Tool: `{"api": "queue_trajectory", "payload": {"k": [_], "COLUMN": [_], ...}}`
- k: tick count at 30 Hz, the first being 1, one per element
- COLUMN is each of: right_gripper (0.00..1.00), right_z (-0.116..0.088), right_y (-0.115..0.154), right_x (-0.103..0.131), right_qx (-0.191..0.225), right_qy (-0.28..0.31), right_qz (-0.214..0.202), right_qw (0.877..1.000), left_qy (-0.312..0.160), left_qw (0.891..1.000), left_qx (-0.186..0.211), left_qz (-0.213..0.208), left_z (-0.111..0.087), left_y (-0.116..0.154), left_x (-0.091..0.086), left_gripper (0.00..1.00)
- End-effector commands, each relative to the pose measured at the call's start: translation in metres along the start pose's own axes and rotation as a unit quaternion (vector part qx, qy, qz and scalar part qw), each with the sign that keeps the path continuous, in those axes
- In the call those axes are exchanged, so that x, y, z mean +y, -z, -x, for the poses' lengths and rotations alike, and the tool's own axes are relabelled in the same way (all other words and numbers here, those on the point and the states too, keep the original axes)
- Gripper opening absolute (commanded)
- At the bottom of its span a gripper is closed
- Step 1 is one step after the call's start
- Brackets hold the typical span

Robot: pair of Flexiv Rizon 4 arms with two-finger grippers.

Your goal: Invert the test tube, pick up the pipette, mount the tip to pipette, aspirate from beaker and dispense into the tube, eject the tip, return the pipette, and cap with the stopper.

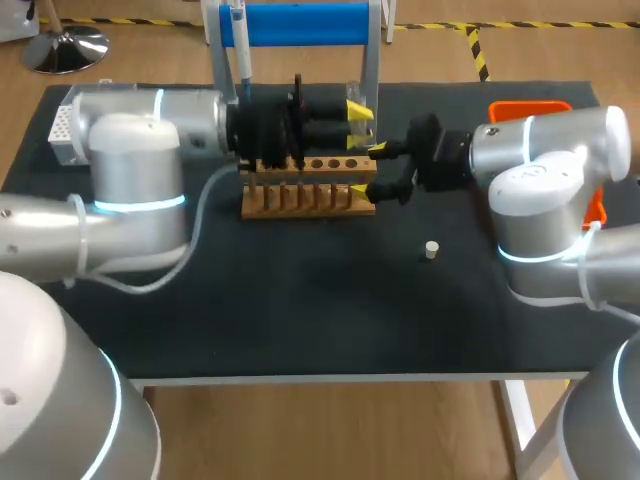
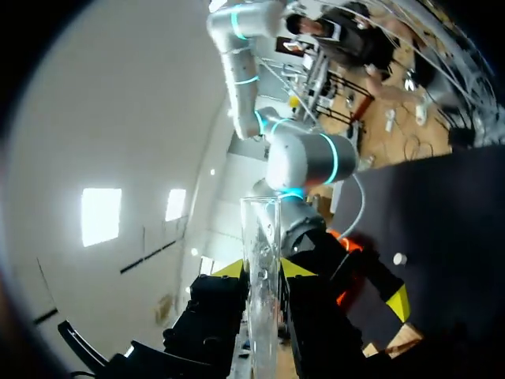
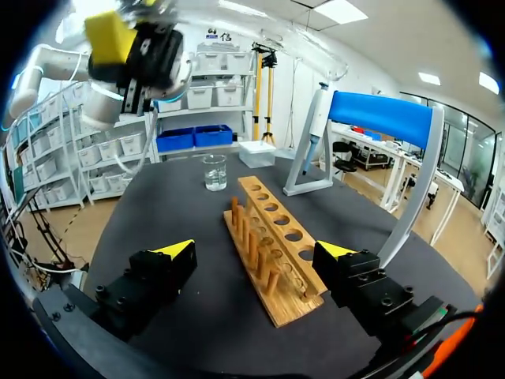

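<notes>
My left gripper (image 1: 358,113) hovers above the far right end of the wooden tube rack (image 1: 305,185), shut on a clear test tube (image 1: 352,95). In the left wrist view the test tube (image 2: 260,260) stands upright between the yellow tips of that gripper (image 2: 262,270). My right gripper (image 1: 370,168) stands open at the rack's right end; in its own view the gripper (image 3: 254,253) is low over the table, the rack (image 3: 272,241) running away between its fingers. The pipette (image 1: 240,40) (image 3: 314,118) hangs on the blue stand (image 3: 379,118). A beaker (image 3: 214,171) stands beyond the rack. A small white stopper (image 1: 431,249) lies on the mat.
An orange box (image 1: 530,108) sits at the back right, behind my right arm. A white box (image 3: 256,152) stands near the beaker. The black mat (image 1: 300,310) stretches bare in front of the rack down to the table's front edge.
</notes>
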State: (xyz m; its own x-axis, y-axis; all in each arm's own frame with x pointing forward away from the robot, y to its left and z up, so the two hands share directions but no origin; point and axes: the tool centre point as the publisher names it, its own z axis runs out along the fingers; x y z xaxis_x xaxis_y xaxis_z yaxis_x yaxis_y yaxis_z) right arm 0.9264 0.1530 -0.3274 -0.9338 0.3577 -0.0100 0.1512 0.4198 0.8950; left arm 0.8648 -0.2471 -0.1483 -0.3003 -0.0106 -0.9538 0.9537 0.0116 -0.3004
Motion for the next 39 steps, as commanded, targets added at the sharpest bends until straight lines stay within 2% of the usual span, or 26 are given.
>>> {"api": "queue_trajectory", "payload": {"k": [1,16,17,19,20,22,24,25,26,30,35,38,39], "right_gripper": [1.0,1.0,1.0,1.0,1.0,1.0,1.0,1.0,1.0,1.0,1.0,1.0,1.0], "right_z": [0.0,0.0,0.0,0.0,0.0,0.0,0.0,0.0,0.0,0.0,0.0,0.0,0.0], "right_y": [0.001,0.001,0.001,0.001,0.001,0.001,0.001,0.001,0.001,0.001,0.001,0.001,0.001], "right_x": [0.0,0.0,0.0,0.0,0.0,0.0,0.0,0.0,0.0,0.0,0.0,0.0,0.0], "right_qx": [0.001,0.001,0.001,0.001,0.001,0.001,0.001,0.001,0.001,0.001,0.001,0.001,0.001], "right_qy": [0.0,0.0,0.0,0.0,0.0,0.0,0.0,0.0,0.0,0.0,0.0,0.0,0.0], "right_qz": [0.0,0.0,0.0,0.0,0.0,0.0,0.0,0.0,0.0,0.0,0.0,0.0,0.0], "right_qw": [1.0,1.0,1.0,1.0,1.0,1.0,1.0,1.0,1.0,1.0,1.0,1.0,1.0], "left_qy": [0.266,0.266,0.287,0.343,0.357,0.402,0.427,0.451,0.456,0.507,0.548,0.565,0.564], "left_qw": [0.964,0.964,0.957,0.938,0.933,0.915,0.903,0.892,0.889,0.862,0.836,0.824,0.825], "left_qx": [-0.02,-0.02,-0.03,-0.026,-0.028,-0.015,-0.012,-0.008,-0.011,-0.013,-0.016,-0.02,-0.02], "left_qz": [-0.013,-0.013,-0.035,-0.03,-0.044,-0.04,-0.041,-0.033,-0.035,-0.019,0.004,0.027,0.035], "left_z": [0.012,0.012,0.015,0.023,0.027,0.034,0.04,0.041,0.042,0.043,0.037,0.033,0.032], "left_y": [0.01,0.01,0.013,0.02,0.022,0.025,0.028,0.029,0.029,0.028,0.022,0.02,0.02], "left_x": [0.003,0.003,0.005,0.011,0.012,0.015,0.018,0.021,0.023,0.03,0.037,0.041,0.043], "left_gripper": [0.0,0.0,0.0,0.0,0.0,0.0,0.0,0.0,0.0,0.0,0.0,0.0,0.0]}}
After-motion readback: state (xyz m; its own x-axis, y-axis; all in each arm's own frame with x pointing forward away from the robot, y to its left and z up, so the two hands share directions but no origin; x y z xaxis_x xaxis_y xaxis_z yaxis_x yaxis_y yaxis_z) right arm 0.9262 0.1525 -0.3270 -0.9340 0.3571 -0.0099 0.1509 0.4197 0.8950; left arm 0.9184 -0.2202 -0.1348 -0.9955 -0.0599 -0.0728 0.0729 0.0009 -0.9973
